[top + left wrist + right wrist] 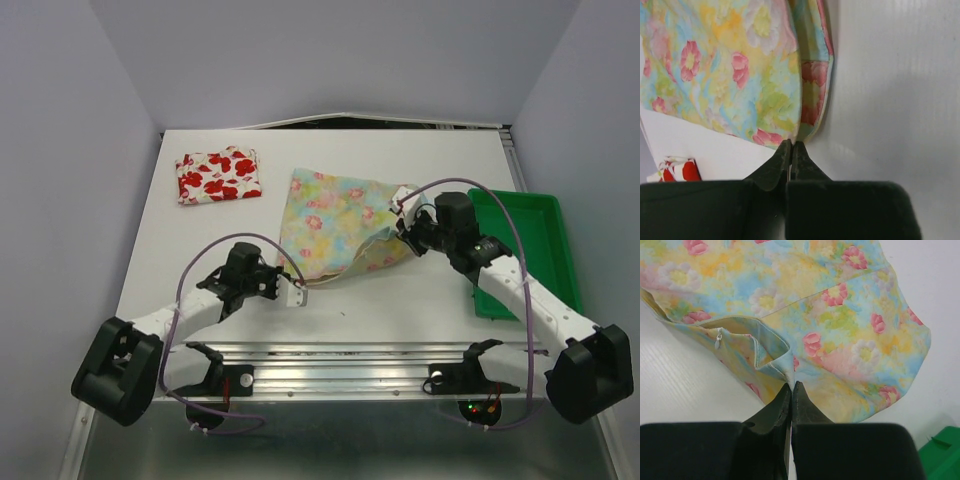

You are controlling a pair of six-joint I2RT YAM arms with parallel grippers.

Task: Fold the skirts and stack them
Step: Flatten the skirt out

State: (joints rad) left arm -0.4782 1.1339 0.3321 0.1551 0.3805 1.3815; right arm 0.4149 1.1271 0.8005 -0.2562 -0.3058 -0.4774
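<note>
The pale yellow pastel floral skirt (335, 220) lies partly spread at the table's middle, its right side bunched and lifted. My left gripper (300, 292) is shut on its near corner; in the left wrist view the closed gripper (791, 145) pinches the cloth's folded tip (740, 70). My right gripper (405, 228) is shut on the skirt's right edge; in the right wrist view the closed gripper (792, 386) grips a fold of the waistband by the zipper (840, 315). The white skirt with red flowers (218, 175) lies folded at the back left and also shows in the left wrist view (677, 170).
A green plastic tray (520, 250) stands at the right edge of the table, just behind my right arm; its corner shows in the right wrist view (942, 452). The white table (400, 300) ends at a metal rail in front.
</note>
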